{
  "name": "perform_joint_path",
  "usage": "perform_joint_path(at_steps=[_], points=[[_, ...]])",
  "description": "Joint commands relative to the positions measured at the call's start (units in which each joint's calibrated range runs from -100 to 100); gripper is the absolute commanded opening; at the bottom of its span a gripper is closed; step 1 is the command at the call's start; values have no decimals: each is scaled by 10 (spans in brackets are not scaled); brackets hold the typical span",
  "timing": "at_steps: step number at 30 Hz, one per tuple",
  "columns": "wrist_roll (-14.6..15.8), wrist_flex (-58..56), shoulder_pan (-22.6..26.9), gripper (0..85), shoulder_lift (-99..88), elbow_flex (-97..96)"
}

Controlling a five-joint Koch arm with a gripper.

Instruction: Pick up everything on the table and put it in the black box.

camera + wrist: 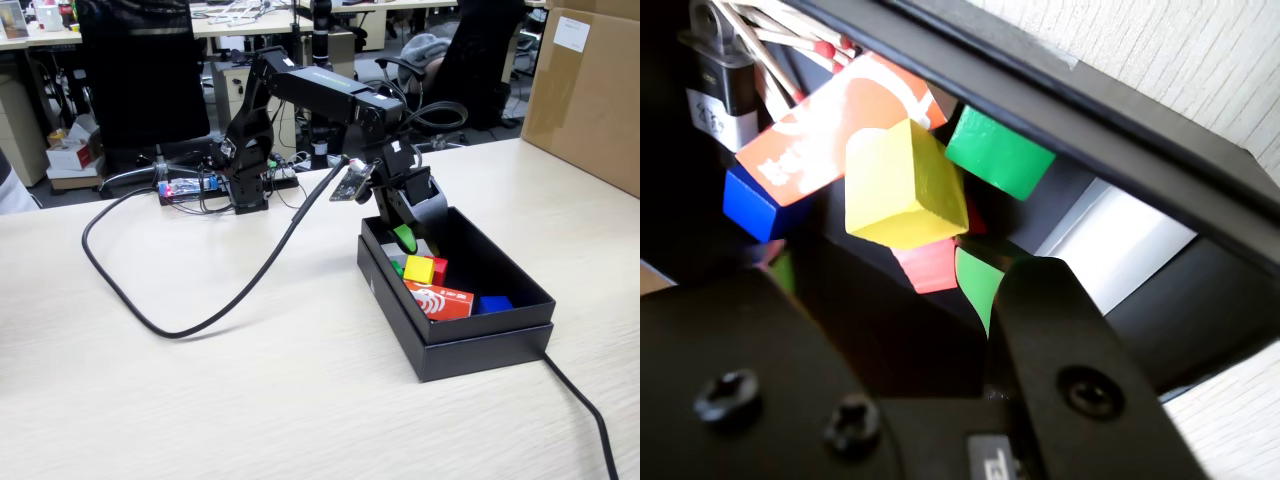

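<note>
Gripper (404, 238) hung over black box (480, 345), grip unreadable. Yellow cube (902, 185), red cube (928, 264), green cube (998, 152) lay inside; green at two o'clock of yellow, wrist view.

Yellow cube (902, 187) atop red cube (930, 265) — green cube (998, 152) apparently just beside.

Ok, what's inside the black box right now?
Inside the black box: yellow cube resting on red cube, green cube, printed packet, blue block. Red cube mostly covered; claw hides the far corner.
</note>
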Motion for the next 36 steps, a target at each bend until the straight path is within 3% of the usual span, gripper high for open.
perform_joint_path(at_steps=[1,10,25,36], points=[[-10,29,-5,391,-65,25],[-13,52,-26,392,-136,38],[-64,85,-166,395,-181,-15],[-77,166,-181,430,-192,-200]])
